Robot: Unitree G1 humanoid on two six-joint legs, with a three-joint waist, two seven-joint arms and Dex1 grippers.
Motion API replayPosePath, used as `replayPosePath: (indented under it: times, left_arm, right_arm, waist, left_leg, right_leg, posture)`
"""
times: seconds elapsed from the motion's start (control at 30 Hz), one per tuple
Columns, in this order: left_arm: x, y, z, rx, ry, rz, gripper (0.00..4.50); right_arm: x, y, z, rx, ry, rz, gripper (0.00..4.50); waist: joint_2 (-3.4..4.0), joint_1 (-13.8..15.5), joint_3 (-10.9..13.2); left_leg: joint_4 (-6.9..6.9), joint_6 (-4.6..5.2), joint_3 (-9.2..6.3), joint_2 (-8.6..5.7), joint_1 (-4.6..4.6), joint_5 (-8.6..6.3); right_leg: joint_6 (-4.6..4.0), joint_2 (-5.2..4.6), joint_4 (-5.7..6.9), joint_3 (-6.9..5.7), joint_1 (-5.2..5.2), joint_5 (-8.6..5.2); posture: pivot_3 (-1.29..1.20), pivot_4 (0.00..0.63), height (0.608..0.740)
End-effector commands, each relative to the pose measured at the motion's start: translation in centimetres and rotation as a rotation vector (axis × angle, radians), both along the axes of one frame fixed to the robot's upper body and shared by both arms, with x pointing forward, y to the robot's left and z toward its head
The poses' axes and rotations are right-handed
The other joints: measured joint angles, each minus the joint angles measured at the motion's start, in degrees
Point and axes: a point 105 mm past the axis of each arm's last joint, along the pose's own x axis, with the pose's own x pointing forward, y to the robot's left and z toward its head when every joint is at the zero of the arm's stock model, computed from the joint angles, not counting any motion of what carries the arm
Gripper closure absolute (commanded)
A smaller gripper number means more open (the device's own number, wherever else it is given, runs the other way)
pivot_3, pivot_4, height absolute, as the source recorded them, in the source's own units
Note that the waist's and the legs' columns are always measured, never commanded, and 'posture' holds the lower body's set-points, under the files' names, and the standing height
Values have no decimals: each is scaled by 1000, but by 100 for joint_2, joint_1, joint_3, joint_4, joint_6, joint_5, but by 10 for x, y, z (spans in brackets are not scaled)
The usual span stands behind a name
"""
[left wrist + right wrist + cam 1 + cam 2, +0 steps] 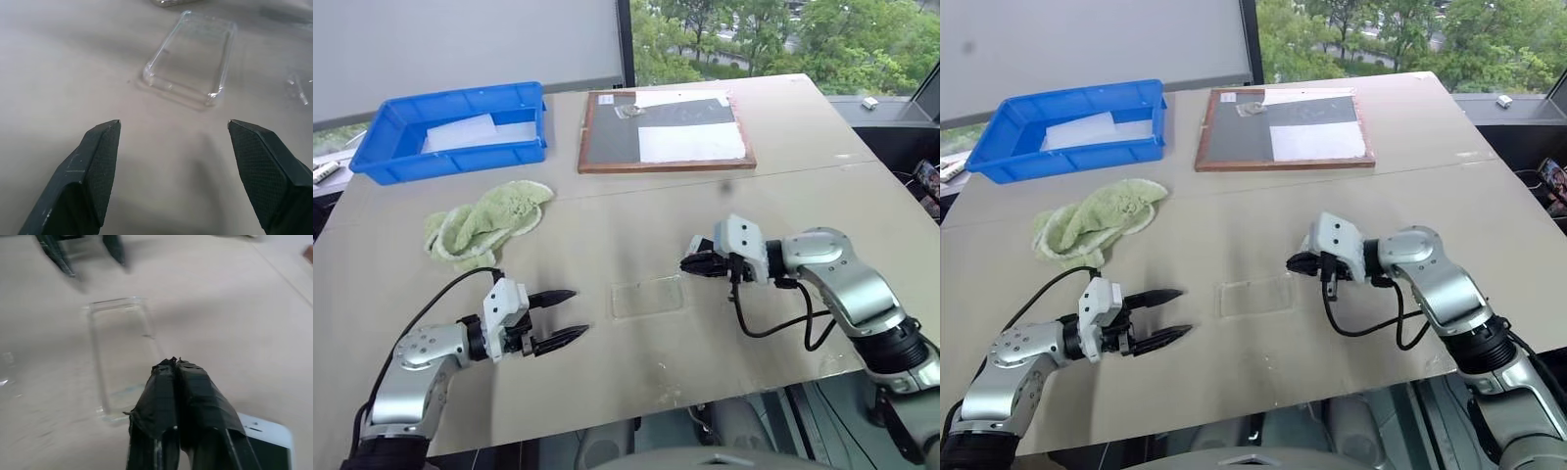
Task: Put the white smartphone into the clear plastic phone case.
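Note:
The clear plastic phone case (646, 296) lies flat and empty on the tan table (607, 235), between my two grippers. My right gripper (690, 264) hovers just right of the case, pointing at it, with its fingertips (172, 364) pressed together and nothing between them. In the right wrist view a corner of the white smartphone (266, 440) shows beside the base of those fingers; I cannot tell whether it lies on the table or touches the gripper. My left gripper (579, 311) is open and empty, left of the case (188, 58) and aimed at it.
A green cloth (489, 220) lies crumpled at the left. Behind it stands a blue bin (450, 159) with a white sheet inside. A wood-framed dark board (666, 127) with white papers lies at the back. The table's front edge runs on the near side of both grippers.

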Motion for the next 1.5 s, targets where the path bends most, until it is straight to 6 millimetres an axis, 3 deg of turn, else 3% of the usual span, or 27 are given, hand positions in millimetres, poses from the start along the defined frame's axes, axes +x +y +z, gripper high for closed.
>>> replayPosePath:
  times: [0.03,0.2,0.23,0.53,0.8,0.83,0.93,0.97,1.03,1.13,1.3,1.43,1.5]
  left_arm:
    - [1,-2,6,-4,-32,-18,860]
    - [-2,-7,10,-20,-47,-31,860]
    - [-3,-9,13,-28,-53,-39,860]
    - [-2,-22,53,-139,-163,-77,860]
    - [4,-22,69,-205,-167,-61,860]
    - [5,-22,70,-217,-158,-60,860]
    - [3,-24,72,-237,-120,-85,860]
    - [2,-25,72,-239,-113,-90,390]
    - [4,-26,72,-242,-113,-78,0]
    - [8,-27,71,-244,-116,-53,0]
    - [10,-24,69,-251,-92,-29,0]
    - [8,-16,57,-205,-50,-24,0]
    - [6,-12,50,-172,-36,-23,0]
  right_arm:
    - [10,-16,11,3,-24,-74,2701]
    - [21,-38,1,-31,29,-189,330]
    - [24,-42,-2,-29,47,-221,50]
    - [35,-61,-43,-109,157,-302,50]
    - [36,-74,-71,-182,201,-331,50]
    - [34,-74,-73,-182,209,-325,566]
    - [29,-74,-74,-182,220,-308,1563]
    - [28,-74,-74,-181,222,-305,1581]
    - [28,-74,-72,-174,212,-308,1581]
    - [30,-74,-62,-141,172,-307,1581]
    - [31,-56,-24,-46,75,-247,1581]
    - [19,-21,9,-7,4,-128,1581]
    - [12,-6,11,-58,-34,-61,1581]
  waist:
    - [0,37,0]
    - [0,59,0]
    - [-1,57,0]
    - [-3,52,1]
    - [-33,46,-17]
    - [-36,47,-19]
    - [-46,57,-26]
    - [-47,57,-26]
    - [-46,59,-26]
    - [-46,67,-26]
    - [-39,63,-15]
    - [-29,28,4]
    - [-24,-3,11]
  left_leg:
    - [0,0,0,0,0,0]
    - [-5,-1,0,0,-4,0]
    - [-5,-1,1,0,-4,0]
    - [-4,0,8,1,-3,-1]
    - [1,0,14,2,14,-1]
    - [2,0,14,2,15,-1]
    - [3,0,12,2,18,-1]
    - [3,0,12,3,19,-1]
    - [2,0,12,3,18,-1]
    - [2,0,12,2,16,-1]
    - [1,0,13,0,7,-1]
    - [-5,0,13,2,2,-1]
    - [-6,0,16,7,1,-1]
  right_leg:
    - [-1,-1,0,0,0,0]
    - [-5,-1,-1,0,-5,1]
    - [-4,-1,-1,0,-5,1]
    - [-3,1,-2,5,-6,1]
    - [3,3,0,12,8,1]
    - [3,3,0,13,9,1]
    - [4,4,1,13,13,1]
    - [4,4,2,13,13,1]
    - [3,4,2,13,13,1]
    - [3,4,1,13,12,1]
    - [3,3,1,15,4,1]
    - [2,5,1,17,-7,0]
    - [2,13,1,23,-12,1]
  posture:
    - [0,150,740]
    - [0,150,740]
    - [0,150,740]
    - [0,150,740]
    - [0,150,740]
    - [0,150,740]
    - [0,150,740]
    - [0,150,740]
    - [0,150,740]
    - [0,150,740]
    - [0,150,740]
    - [0,150,740]
    - [0,150,740]
